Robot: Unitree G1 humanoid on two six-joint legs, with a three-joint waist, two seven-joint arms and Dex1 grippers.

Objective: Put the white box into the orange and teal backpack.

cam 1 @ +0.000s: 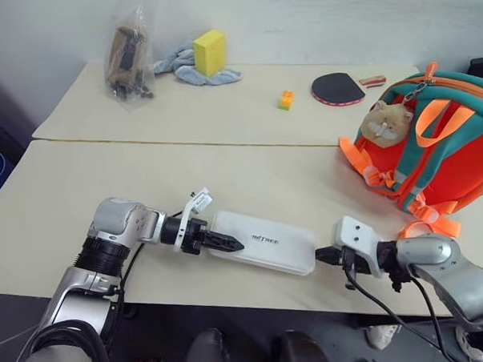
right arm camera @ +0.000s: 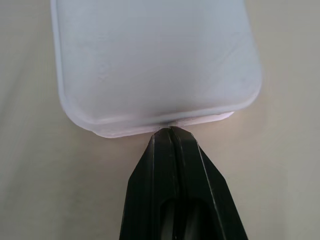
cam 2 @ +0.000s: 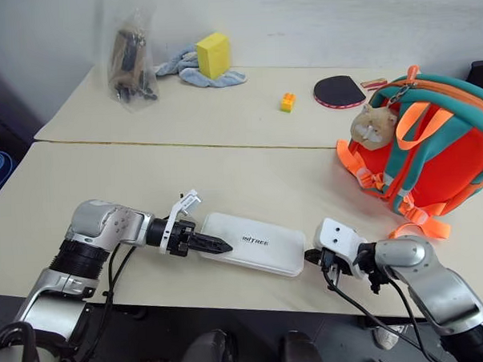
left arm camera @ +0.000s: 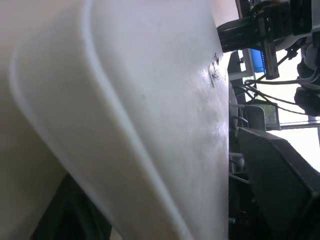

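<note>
The white box [cam 1: 264, 242] lies flat on the near table [cam 1: 66, 205], lettering up, close to the front edge. My left gripper [cam 1: 228, 242] is open at the box's left end, which sits between its fingers [left arm camera: 280, 180]; one finger lies over the top face with a thin gap. My right gripper [cam 1: 319, 258] is shut, and its joined tips [right arm camera: 170, 129] touch the edge of the box's right end [right arm camera: 155, 55]. The orange and teal backpack [cam 1: 448, 148] stands at the right of the table, beyond my right arm, with a tan plush hamster charm [cam 1: 385, 120] hanging on its front.
On the far table are a yellow block [cam 1: 209, 52] on a blue-grey cloth [cam 1: 180, 65], a clear bag of dark items [cam 1: 128, 62], a small orange toy brick [cam 1: 285, 100] and a black paddle [cam 1: 338, 89]. A seam [cam 1: 184, 142] separates the two tables.
</note>
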